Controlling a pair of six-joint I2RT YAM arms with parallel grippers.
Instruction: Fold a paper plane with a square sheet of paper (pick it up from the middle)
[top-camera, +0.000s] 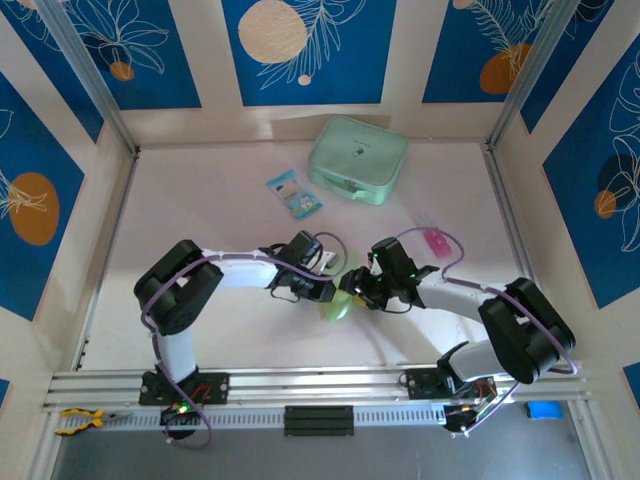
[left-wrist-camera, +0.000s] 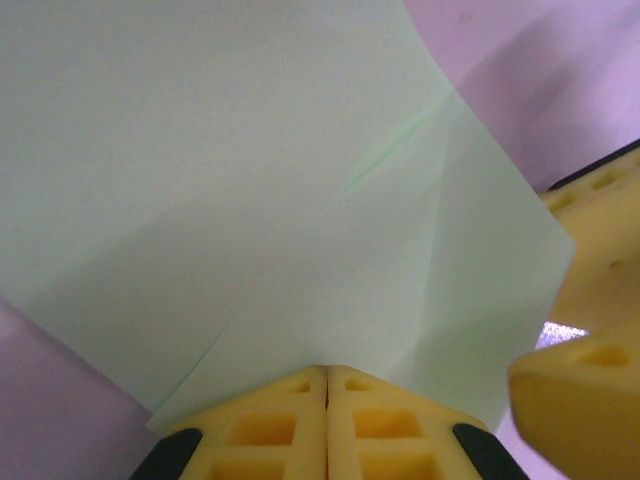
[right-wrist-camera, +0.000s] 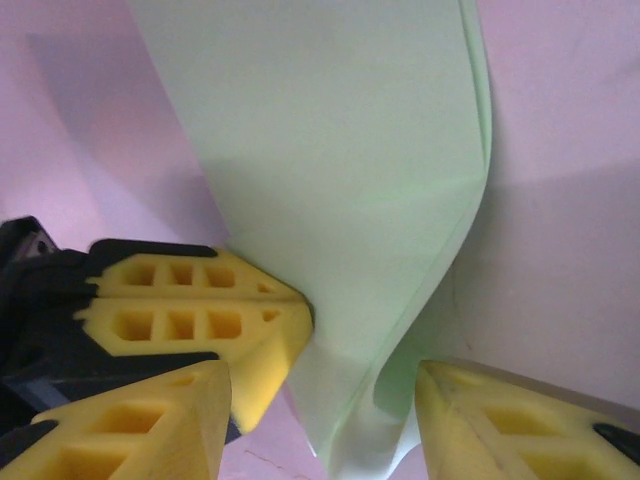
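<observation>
From above, the two arms meet in the middle of the table (top-camera: 200, 200), close to the front rail (top-camera: 320, 380). The left gripper (top-camera: 330, 290) and the right gripper (top-camera: 358, 287) are almost touching. The paper (top-camera: 338, 304) is between them and just under them. There is lots of bare table to the left, to the right and behind.

I count one paper, one case (top-camera: 358, 160), one packet (top-camera: 294, 193) and one small pink thing (top-camera: 436, 241). The case and the packet sit at the back, well apart from the paper. The pink thing lies near the right arm. The table is pale pink-white. The walls (top-camera: 300, 50) are cream with blue leaf panels and orange dots.

In the left wrist view, the left gripper (left-wrist-camera: 326, 385) is closed tight on the bottom edge of the paper (left-wrist-camera: 250, 200). The paper spreads upward and has fold lines. Its right edge runs just beside the right gripper's yellow fingers (left-wrist-camera: 585, 400).

In the right wrist view, the right gripper (right-wrist-camera: 320, 425) has its jaws apart, about half wide. The paper (right-wrist-camera: 330, 150) curves down into the gap, but the jaws are not squeezing it. The left gripper (right-wrist-camera: 300, 312) pinches the paper's left edge. Pink table shows on both sides.
</observation>
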